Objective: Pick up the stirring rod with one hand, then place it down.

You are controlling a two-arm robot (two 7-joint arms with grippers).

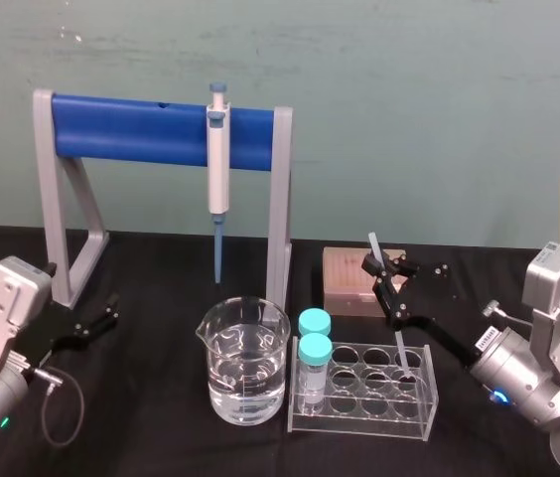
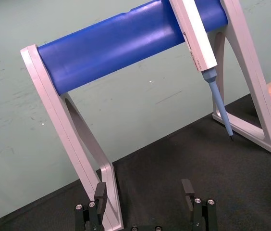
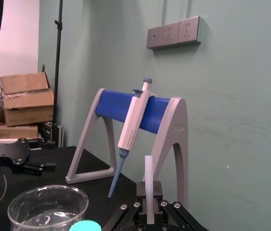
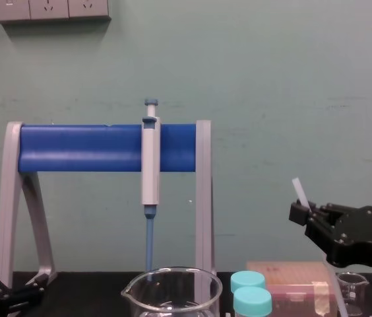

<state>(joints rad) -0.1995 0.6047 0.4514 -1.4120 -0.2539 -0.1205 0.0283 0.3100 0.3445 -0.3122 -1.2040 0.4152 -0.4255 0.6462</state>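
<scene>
Pinches stirring rod (image 1: 399, 348) in right gripper (image 1: 381, 268), tilted, lower end in tube rack (image 1: 424, 399) (likely its resting slot). Parks left gripper (image 1: 111, 310) aside, fingers spread.

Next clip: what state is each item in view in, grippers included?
stirring rod: tilted, held in the right gripper, lower end at a tube rack hole.
right gripper: shut on the stirring rod.
left gripper: open, empty, beside the stand foot.
pipette: hanging on the stand's blue bar.
beaker: upright, part-filled with clear liquid.
two tubes: capped, standing in the tube rack.
</scene>
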